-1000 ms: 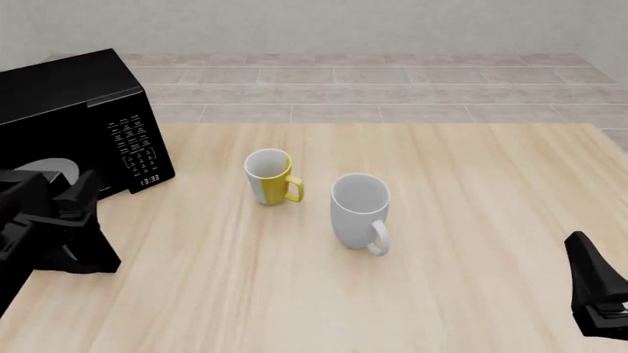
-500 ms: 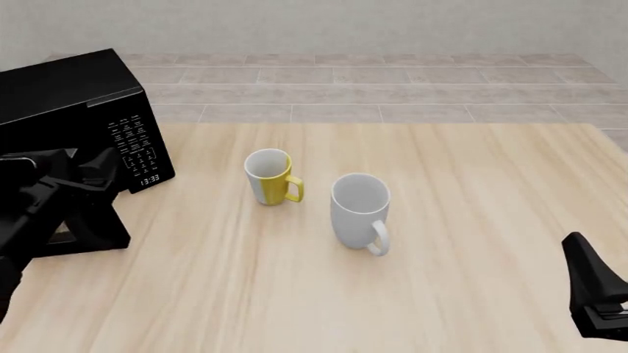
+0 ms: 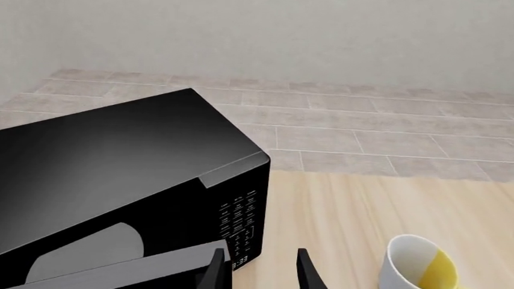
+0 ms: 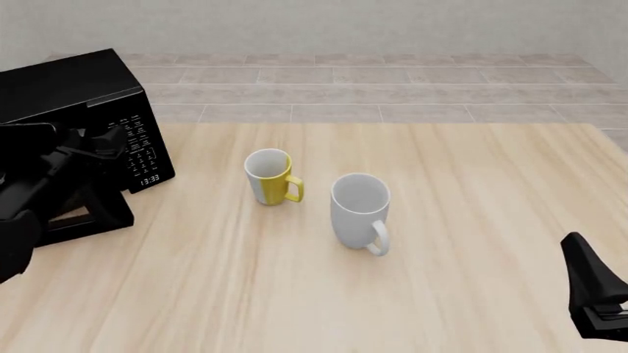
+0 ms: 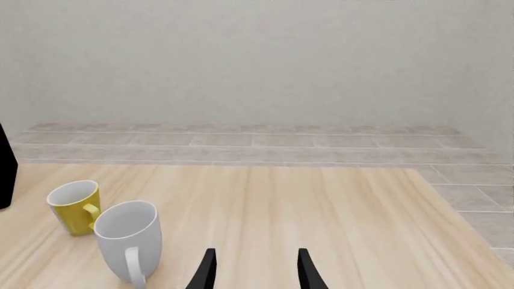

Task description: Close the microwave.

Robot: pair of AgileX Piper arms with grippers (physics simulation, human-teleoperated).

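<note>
The black microwave (image 4: 69, 95) stands at the table's far left, keypad panel (image 4: 137, 147) facing right-front. Its dark door (image 4: 93, 213) stands part open; in the left wrist view the door's top edge (image 3: 136, 268) sits a little off the body (image 3: 120, 168), with the grey round plate (image 3: 88, 253) showing in the gap. My left gripper (image 4: 93, 141) is open and empty, against the door's outer face next to the keypad; it also shows in the left wrist view (image 3: 259, 274). My right gripper (image 4: 593, 294) is open and empty at the near right, seen also in the right wrist view (image 5: 255, 271).
A yellow-and-white mug (image 4: 268, 175) and a larger white mug (image 4: 360, 209) stand mid-table, right of the microwave. Both show in the right wrist view, yellow mug (image 5: 74, 206) and white mug (image 5: 129, 238). A tiled floor and wall lie beyond the table's far edge.
My left gripper has moved forward and up towards the microwave, and the door has swung with it from wide open to nearly shut. The right arm has barely moved.
</note>
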